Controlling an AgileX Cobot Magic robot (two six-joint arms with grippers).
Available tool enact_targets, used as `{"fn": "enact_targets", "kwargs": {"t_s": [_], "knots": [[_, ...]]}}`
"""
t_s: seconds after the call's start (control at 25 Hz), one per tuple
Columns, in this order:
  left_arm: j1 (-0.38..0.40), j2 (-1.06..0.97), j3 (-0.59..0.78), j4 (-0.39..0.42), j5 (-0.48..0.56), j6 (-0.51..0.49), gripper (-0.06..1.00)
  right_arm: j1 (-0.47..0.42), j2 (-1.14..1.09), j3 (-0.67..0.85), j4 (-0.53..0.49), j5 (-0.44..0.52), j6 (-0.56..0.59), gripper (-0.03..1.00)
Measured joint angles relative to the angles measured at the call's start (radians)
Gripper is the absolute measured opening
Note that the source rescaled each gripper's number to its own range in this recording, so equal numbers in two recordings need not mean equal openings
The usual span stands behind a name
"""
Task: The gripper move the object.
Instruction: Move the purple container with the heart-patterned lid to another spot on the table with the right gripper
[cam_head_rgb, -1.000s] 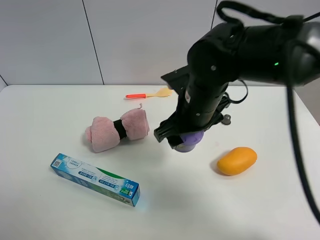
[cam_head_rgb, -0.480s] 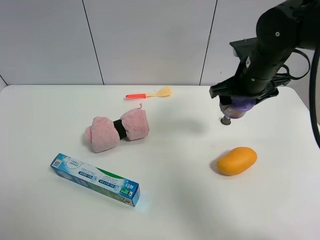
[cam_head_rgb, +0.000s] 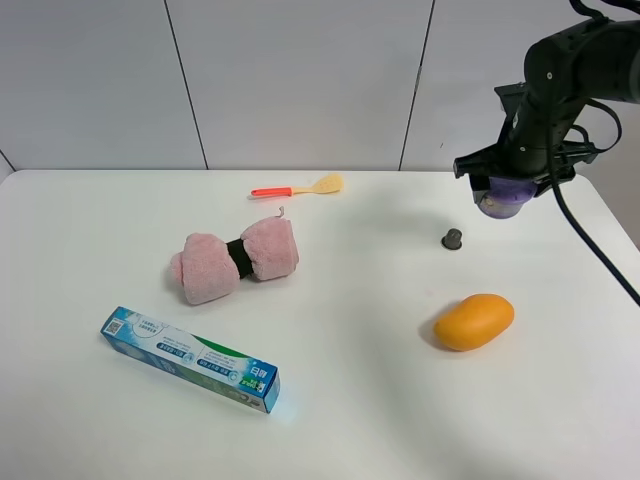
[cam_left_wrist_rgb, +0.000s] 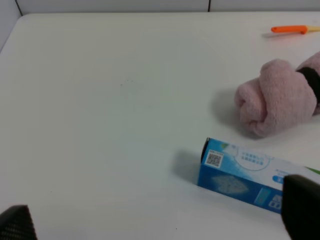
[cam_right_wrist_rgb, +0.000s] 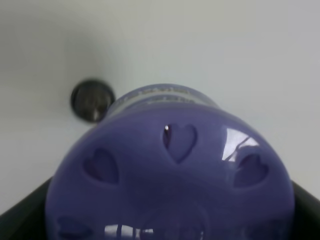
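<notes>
Holds the purple container (cam_head_rgb: 503, 205) clamped between the fingers of the right gripper (cam_head_rgb: 503, 190), up off the table (cam_head_rgb: 350, 410) with the grey knob (cam_head_rgb: 452, 238) below and aside; looks light, stiff and glossy, so probably slippery, best pinched across its round sides.

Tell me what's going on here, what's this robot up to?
The right gripper has its jaws closed on a small purple container with heart cut-outs, holding it off the white table near the far right, past a little grey knob. An orange mango, a pink rolled towel, a toothpaste box and a small spatula lie on the table. The left gripper is open and empty, near the toothpaste box.
</notes>
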Motion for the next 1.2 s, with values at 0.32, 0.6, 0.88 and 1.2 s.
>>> {"fn": "enact_targets", "kwargs": {"t_s": [0.32,0.6,0.88,1.2], "knots": [[0.000,0.000,0.000,0.000,0.000,0.000,1.00,-0.024,0.215,-0.314,0.000,0.001,-0.004,0.01],[0.000,0.000,0.000,0.000,0.000,0.000,1.00,-0.025,0.362,-0.402,0.035,-0.021,-0.001,0.01],[0.000,0.000,0.000,0.000,0.000,0.000,1.00,-0.030,0.443,-0.402,0.056,-0.046,-0.001,0.01],[0.000,0.000,0.000,0.000,0.000,0.000,1.00,-0.032,0.469,-0.402,0.062,-0.077,0.019,0.01]]}}
